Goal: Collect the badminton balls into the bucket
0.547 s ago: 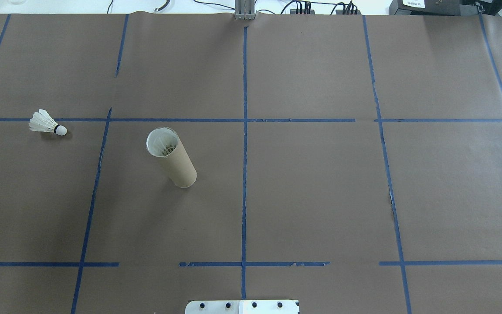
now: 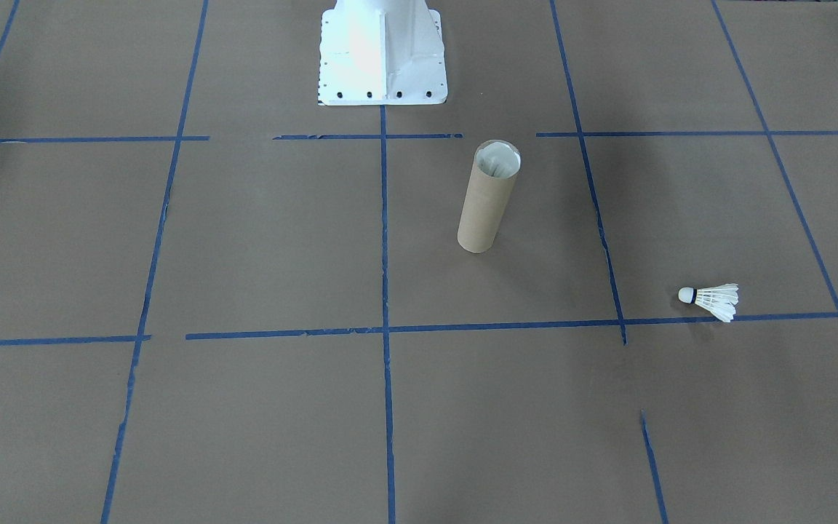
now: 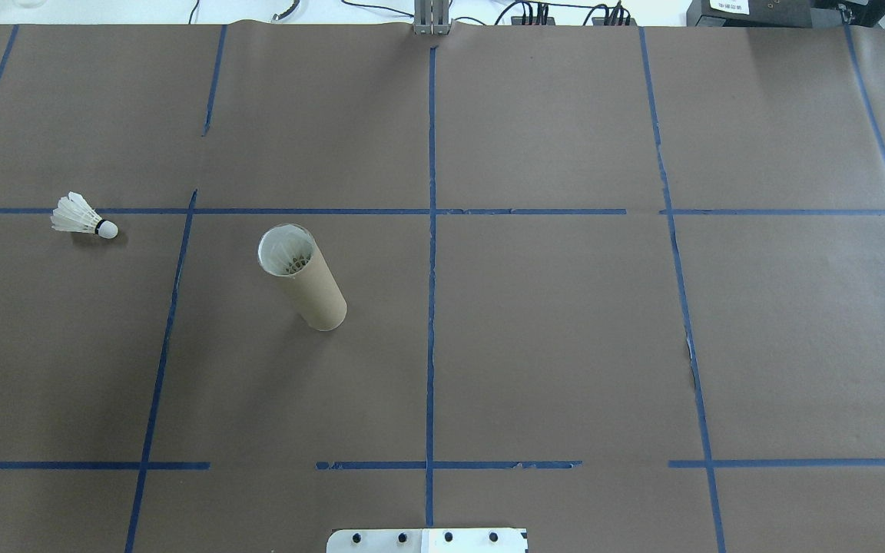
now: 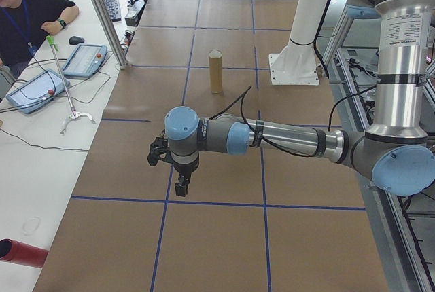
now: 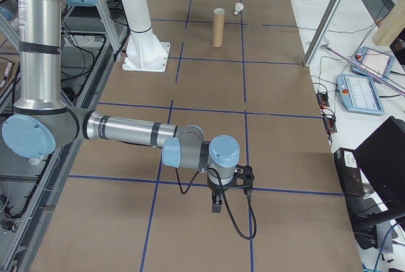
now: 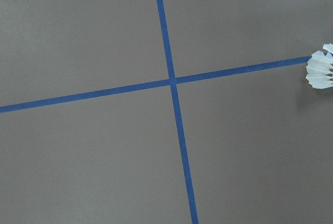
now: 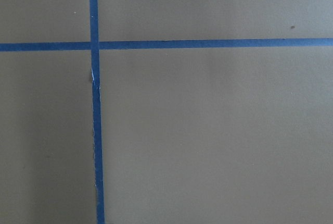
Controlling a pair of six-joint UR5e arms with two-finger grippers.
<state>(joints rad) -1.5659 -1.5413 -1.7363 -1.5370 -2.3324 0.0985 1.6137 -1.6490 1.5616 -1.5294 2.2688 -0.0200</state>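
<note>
A tall, narrow brown cardboard tube (image 3: pixel 303 279) with a white inside stands upright on the brown paper-covered tabletop (image 3: pixel 565 346), which is crossed by blue tape lines (image 3: pixel 431 307). White feathers (image 3: pixel 289 257) show inside the tube's open top. A small white feather shuttlecock (image 3: pixel 83 217) with a rounded cork tip lies on its side well apart from the tube, toward the tabletop's left end, its cork pointing back at the tube. The left gripper (image 4: pixel 182 185) and right gripper (image 5: pixel 216 204) hang far from the tube at opposite ends, seen only from the side views; whether their fingers are spread or pressed together cannot be told.
</note>
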